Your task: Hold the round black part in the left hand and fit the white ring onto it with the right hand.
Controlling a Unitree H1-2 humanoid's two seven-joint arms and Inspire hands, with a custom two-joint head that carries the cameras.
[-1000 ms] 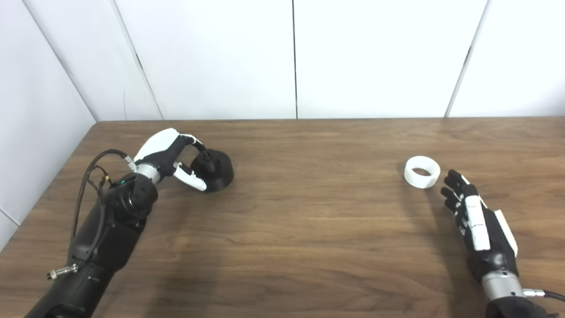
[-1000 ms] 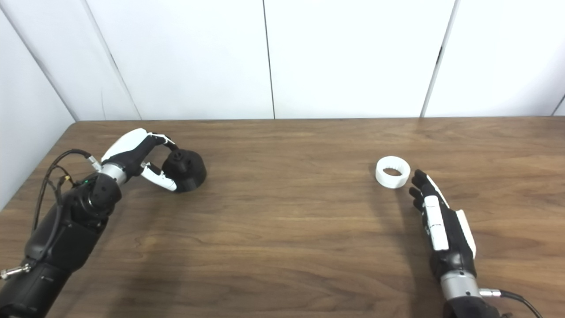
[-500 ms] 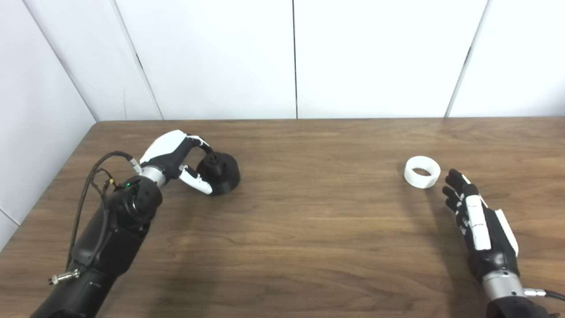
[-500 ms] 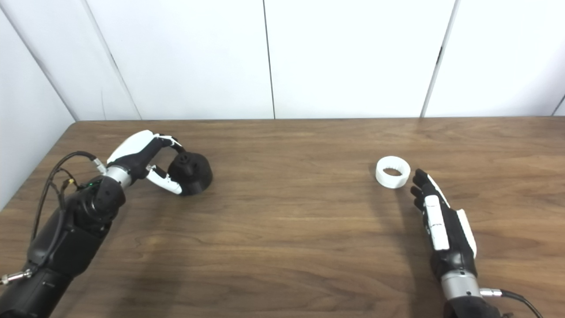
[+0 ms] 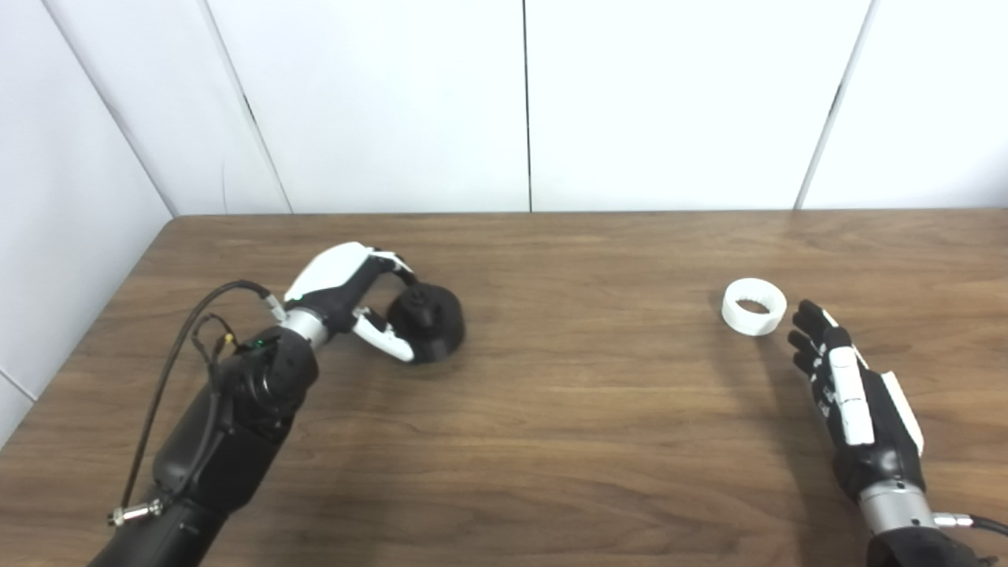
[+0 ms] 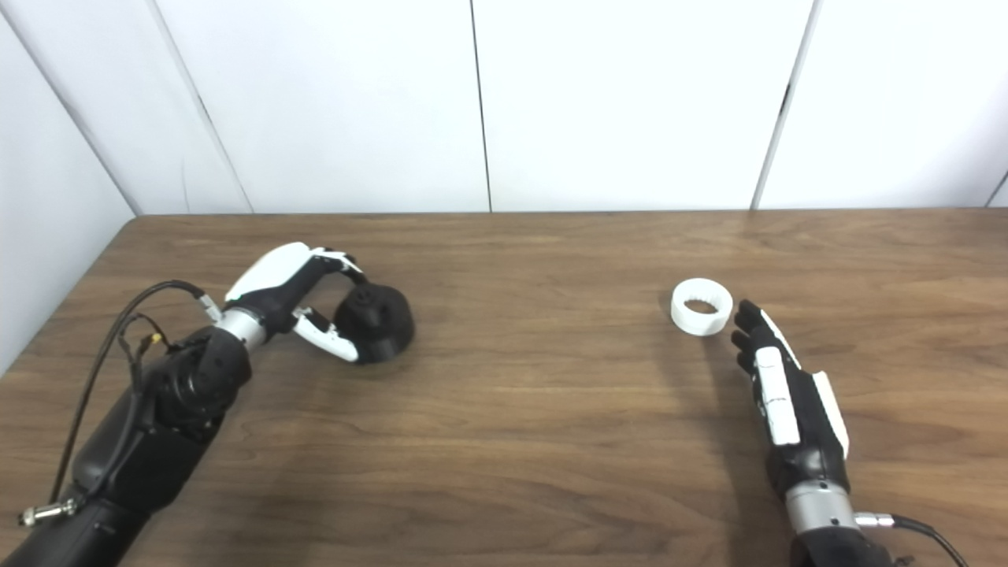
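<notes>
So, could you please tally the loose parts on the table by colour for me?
Black: 1, the round black part, gripped by the left hand.
White: 1, the white ring, lying flat on the table just beyond the fingertips of the open right hand.
Total: 2 parts.

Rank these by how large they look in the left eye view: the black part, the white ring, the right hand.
1. Right hand, though it is nearer the camera, so this is partly perspective.
2. Black part, held by the left hand.
3. White ring, only slightly smaller.
</notes>
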